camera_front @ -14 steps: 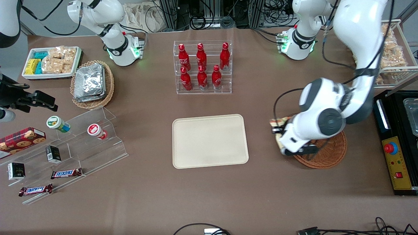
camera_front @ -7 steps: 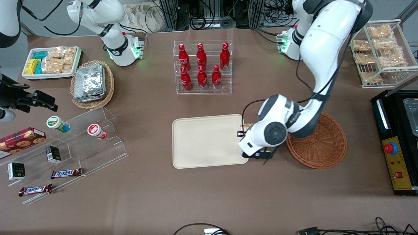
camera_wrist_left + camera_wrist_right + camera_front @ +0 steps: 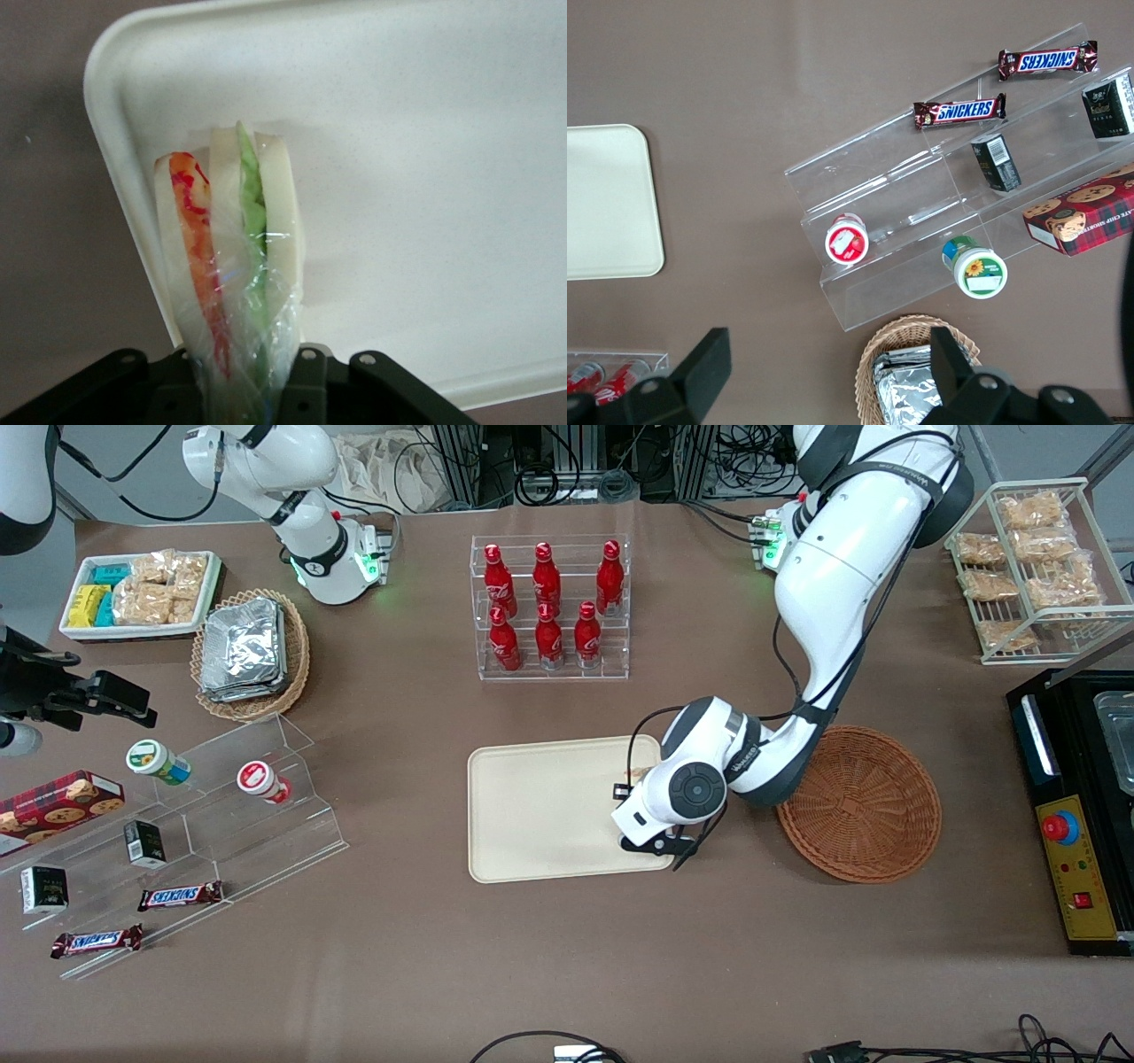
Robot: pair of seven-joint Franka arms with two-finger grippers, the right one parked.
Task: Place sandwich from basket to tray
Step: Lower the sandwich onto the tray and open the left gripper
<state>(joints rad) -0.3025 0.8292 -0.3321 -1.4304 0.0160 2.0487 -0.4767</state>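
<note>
Sandwich [image 3: 232, 266] sits clamped in the left arm's gripper [image 3: 252, 376], its plastic wrap bunched where the black fingers pinch it. The wedge stands on edge with its point away from the gripper, showing an orange-red layer, pale bread and a green layer side by side. In the wrist view it hangs above the tray [image 3: 425, 159], close to one rounded corner, with brown tabletop showing past the rim.

In the front view the gripper [image 3: 631, 779] is over the tray's [image 3: 549, 806] end nearest the basket [image 3: 864, 806], at about three o'clock from the tray's middle; only a sliver of the sandwich [image 3: 634, 773] peeks out past the white wrist. Whether the wedge touches the tray surface cannot be told. The reddish-brown wicker basket lies just beside the tray toward the working arm's end of the table, at three o'clock from it, and nothing shows inside it.

At twelve o'clock from the tray, farther from the front camera, a clear rack holds red bottles [image 3: 549, 607]. Toward the parked arm's end stand clear stepped shelves [image 3: 213, 815] with snack bars and small cartons, and a lighter wicker basket of foil packets [image 3: 248, 651] at about ten o'clock from the tray.
</note>
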